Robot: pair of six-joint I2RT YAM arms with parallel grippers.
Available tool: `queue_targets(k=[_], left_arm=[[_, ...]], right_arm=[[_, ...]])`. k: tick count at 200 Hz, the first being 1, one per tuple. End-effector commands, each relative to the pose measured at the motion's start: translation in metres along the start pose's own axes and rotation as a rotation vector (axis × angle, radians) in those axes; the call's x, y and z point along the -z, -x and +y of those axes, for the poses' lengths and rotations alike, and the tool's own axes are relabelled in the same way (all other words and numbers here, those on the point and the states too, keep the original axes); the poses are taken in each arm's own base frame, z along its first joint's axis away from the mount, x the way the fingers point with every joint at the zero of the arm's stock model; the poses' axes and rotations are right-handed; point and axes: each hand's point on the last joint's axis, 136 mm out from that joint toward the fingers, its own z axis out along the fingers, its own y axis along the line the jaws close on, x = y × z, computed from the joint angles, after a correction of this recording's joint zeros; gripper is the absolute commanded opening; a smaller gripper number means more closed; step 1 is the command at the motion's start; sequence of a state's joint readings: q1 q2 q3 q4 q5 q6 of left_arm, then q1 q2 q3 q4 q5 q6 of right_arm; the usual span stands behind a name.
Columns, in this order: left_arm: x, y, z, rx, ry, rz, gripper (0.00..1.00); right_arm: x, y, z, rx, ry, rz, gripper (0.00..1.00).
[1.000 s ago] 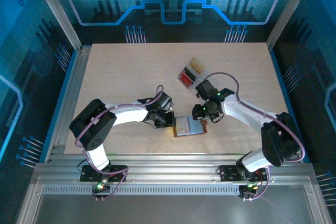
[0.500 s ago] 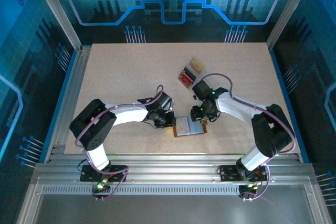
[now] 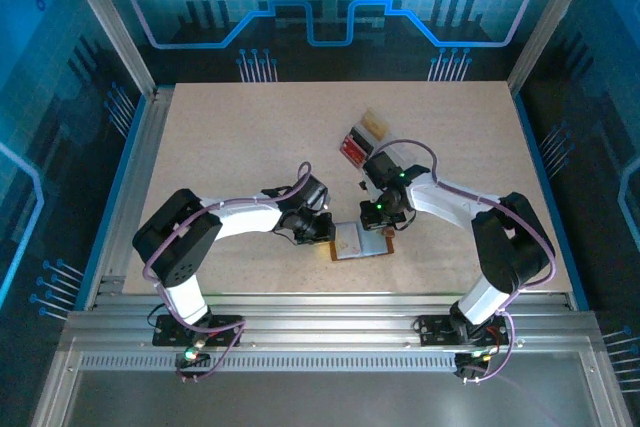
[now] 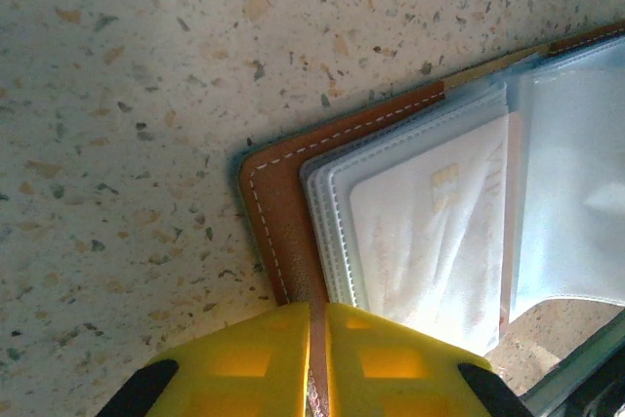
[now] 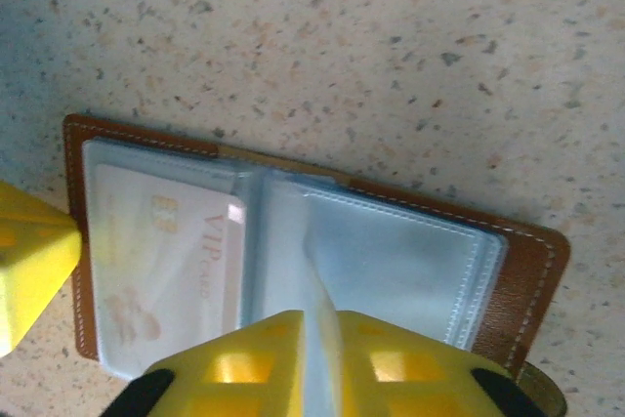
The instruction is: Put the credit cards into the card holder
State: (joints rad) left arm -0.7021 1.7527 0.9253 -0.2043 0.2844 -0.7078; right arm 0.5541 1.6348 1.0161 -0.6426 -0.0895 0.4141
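Pinches left gripper (image 4: 317, 339) shut on stitched brown edge of card holder (image 4: 276, 187); nips right gripper (image 5: 317, 349) closed on clear inner sleeve (image 5: 293, 241). Lies open on speckled table (image 4: 146, 65) between both arms, near front edge, pale VIP card (image 5: 166, 271) in a pocket. Looks light and floppy, sleeves slick and flimsy; best held by stiffer leather border, not thin plastic.

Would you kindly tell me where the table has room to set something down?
Bare: far-left table, between the left rail and the tray; far-right corner beyond the right arm. Crowded: near middle, where it meets the left arm over the card holder.
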Motion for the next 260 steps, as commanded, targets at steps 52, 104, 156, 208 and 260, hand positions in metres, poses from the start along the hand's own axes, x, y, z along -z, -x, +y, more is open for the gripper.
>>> queue_targets(k=[52,104,156,208,260], left_arm=[[-0.001,-0.006,0.001,0.009,-0.01,0.028,0.13],[-0.004,-0.005,-0.004,0.01,-0.019,0.029,0.13],[0.006,-0.006,-0.003,0.004,-0.008,0.012,0.19],[0.03,-0.01,0.001,0.009,-0.009,-0.017,0.29],[0.061,-0.011,0.007,0.029,-0.029,-0.065,0.35]], right_arm=[[0.005,0.002,0.048,0.003,0.138,0.014,0.0],[-0.024,0.013,0.073,-0.106,0.28,0.035,0.0],[-0.043,0.015,0.069,-0.151,0.246,0.043,0.03],[-0.039,0.014,0.069,-0.123,0.221,0.04,0.28],[-0.036,0.017,0.083,-0.099,0.277,0.057,0.35]])
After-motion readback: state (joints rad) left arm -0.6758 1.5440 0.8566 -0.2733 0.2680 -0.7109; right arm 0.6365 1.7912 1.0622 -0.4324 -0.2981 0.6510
